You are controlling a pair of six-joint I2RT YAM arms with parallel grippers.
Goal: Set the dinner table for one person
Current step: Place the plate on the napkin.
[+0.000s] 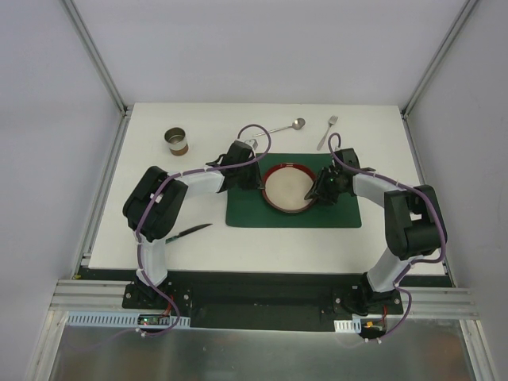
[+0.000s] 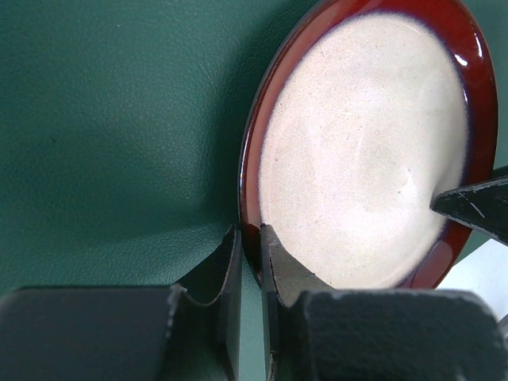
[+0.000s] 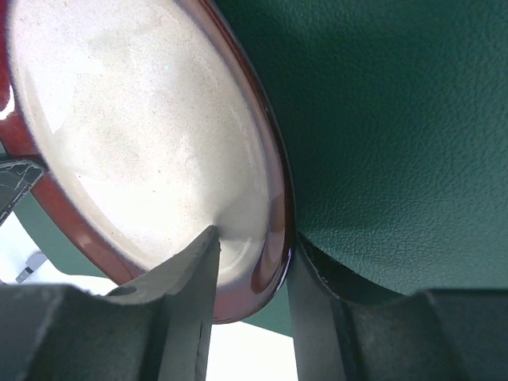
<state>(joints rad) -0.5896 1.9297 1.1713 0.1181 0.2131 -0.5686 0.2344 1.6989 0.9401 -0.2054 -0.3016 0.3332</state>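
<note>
Rim of plate [image 1: 287,187] clamped by left pincer [image 2: 251,255], right pincer [image 3: 252,266] opening at opposite rim, over mat [image 1: 238,213]; hold looks shallow, uneven motion may slip it

light bright, even | glare on plate [image 2: 365,151] rim | wrist foregrounds soft

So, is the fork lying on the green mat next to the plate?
No, the fork lies on the bare white table, beyond the far edge of the green mat.

One table [image 1: 206,119], one placemat [image 1: 246,213], one plate [image 1: 288,189], one cup [image 1: 176,141], one spoon [image 1: 284,127], one fork [image 1: 327,132], one knife [image 1: 189,232].
</note>
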